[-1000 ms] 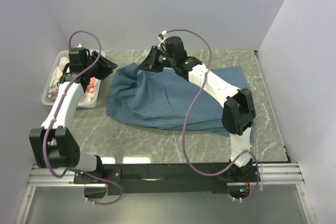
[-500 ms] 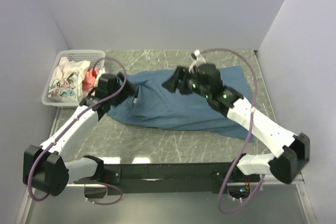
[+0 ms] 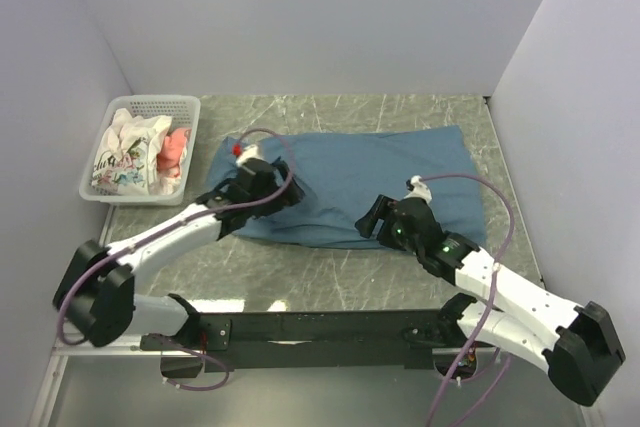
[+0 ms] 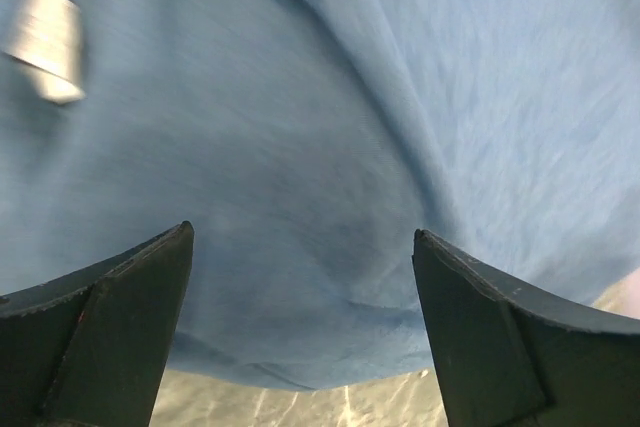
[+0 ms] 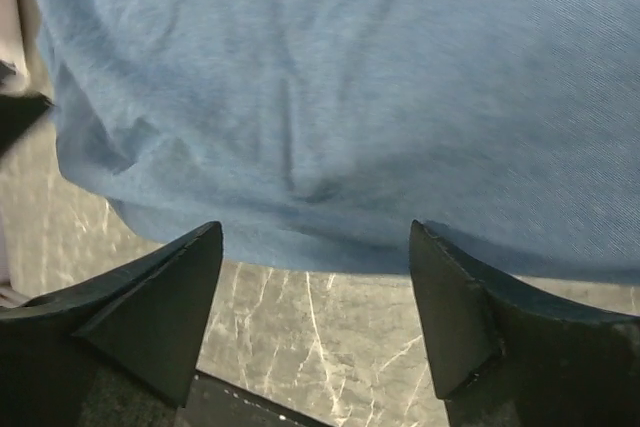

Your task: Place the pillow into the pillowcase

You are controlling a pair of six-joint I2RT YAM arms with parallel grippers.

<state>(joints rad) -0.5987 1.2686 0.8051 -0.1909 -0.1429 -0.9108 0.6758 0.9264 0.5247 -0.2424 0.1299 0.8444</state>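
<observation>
Blue wrinkly pillowcase (image 3: pixel 370 167), soft rectangle | left pincer (image 4: pixel 300 232), right pincer (image 5: pixel 315 227) spread

The left wrist view is smeared. The pillowcase (image 4: pixel 330 127) is a soft blue blur, and a pale patch (image 4: pixel 45 42) at 10 o'clock is too blurred to name. The fingers (image 4: pixel 110 337) of the left gripper (image 4: pixel 300 232) run off the 6 o'clock edge, as do those of the right gripper (image 5: pixel 315 227). Whether the pillow is inside cannot be told. From above, at 10 o'clock, the print on the cloths (image 3: pixel 125 152) in the basket (image 3: pixel 160 100) is too small to read.
</observation>
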